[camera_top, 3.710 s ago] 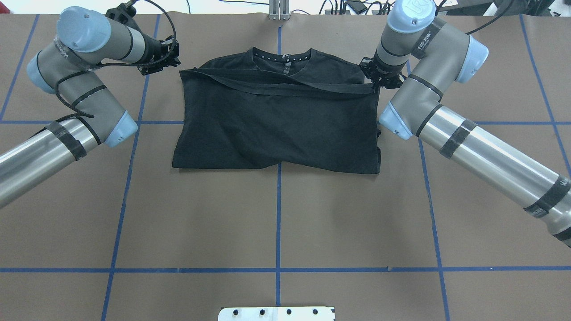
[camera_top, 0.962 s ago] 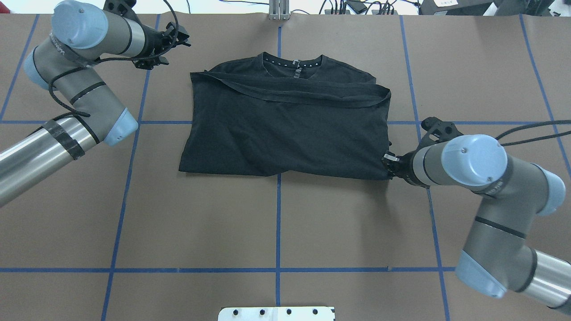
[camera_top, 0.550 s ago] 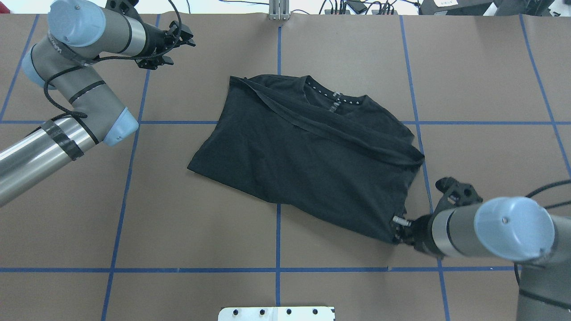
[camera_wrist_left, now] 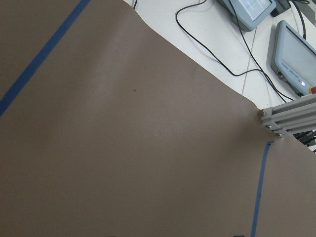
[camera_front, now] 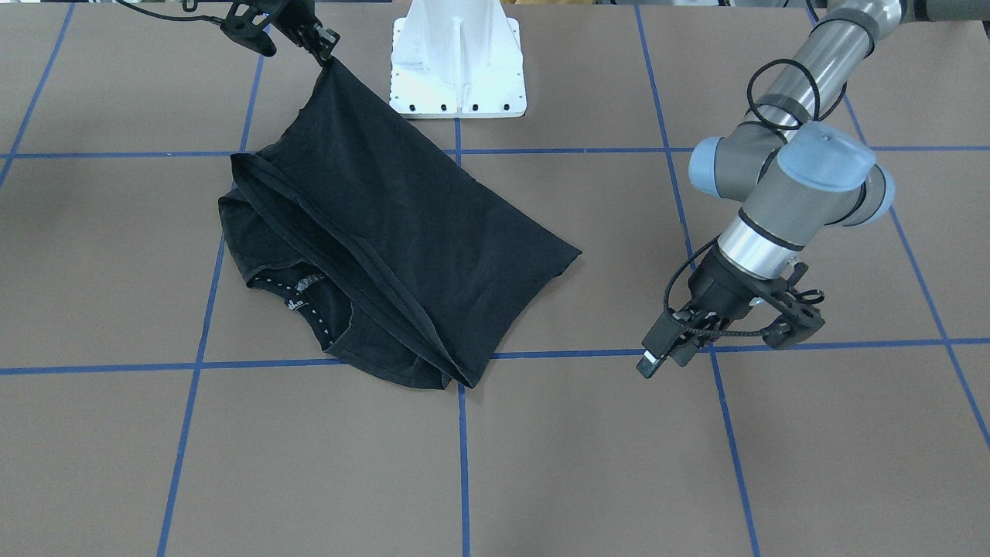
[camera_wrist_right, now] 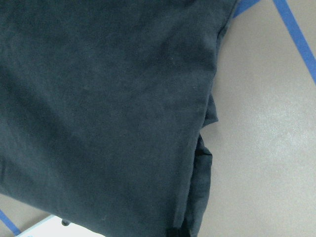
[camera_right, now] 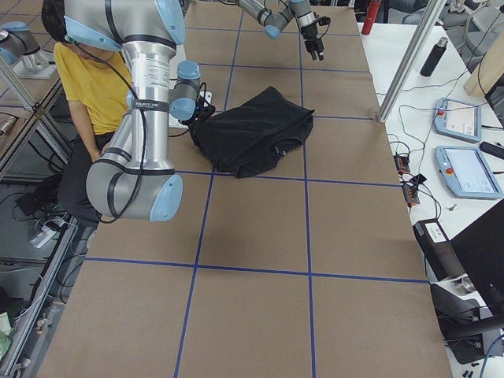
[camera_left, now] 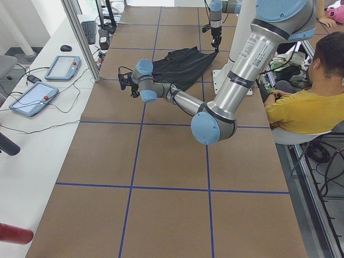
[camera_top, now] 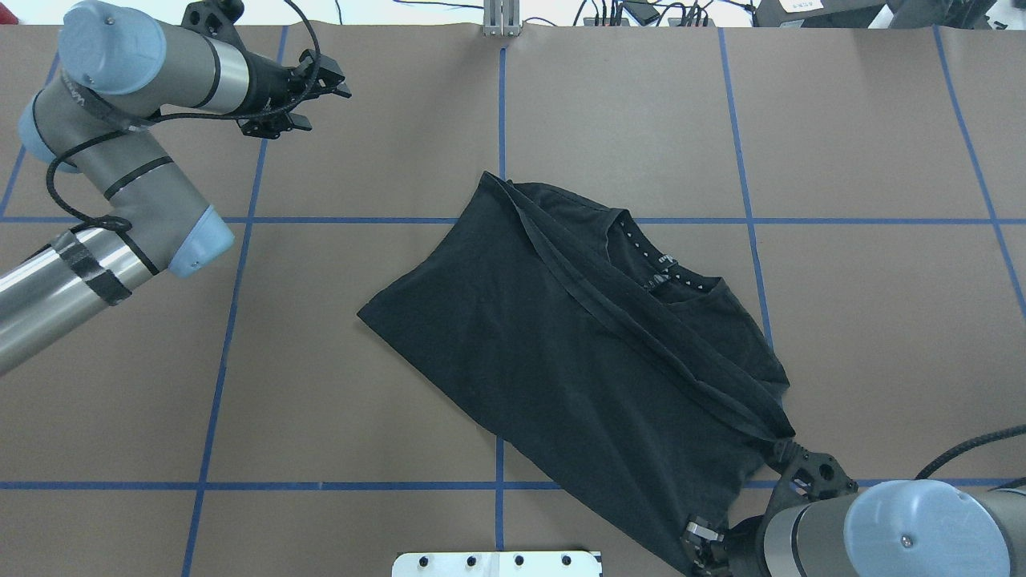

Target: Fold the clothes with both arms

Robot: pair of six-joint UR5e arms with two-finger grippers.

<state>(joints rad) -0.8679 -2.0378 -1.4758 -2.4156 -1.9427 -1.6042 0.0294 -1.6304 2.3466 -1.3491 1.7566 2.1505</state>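
The black T-shirt lies folded and slanted across the table's middle, with its collar towards the right. It also shows in the front view and fills the right wrist view. The print is hidden. My right gripper is shut on the shirt's near right corner, close to the base. In the front view the right gripper holds that corner raised off the table. My left gripper is open and empty over bare table at the far left, well apart from the shirt. The left gripper also shows in the front view.
The white pedestal base stands next to the raised corner. An aluminium post stands at the table's far edge. Blue tape lines cross the brown table. A seated person in yellow is behind the robot. Tablets lie on a side bench.
My right gripper has pulled the shirt's near right corner towards the robot's base, so the shirt has slid nearer and turned aslant. The left arm has barely moved.
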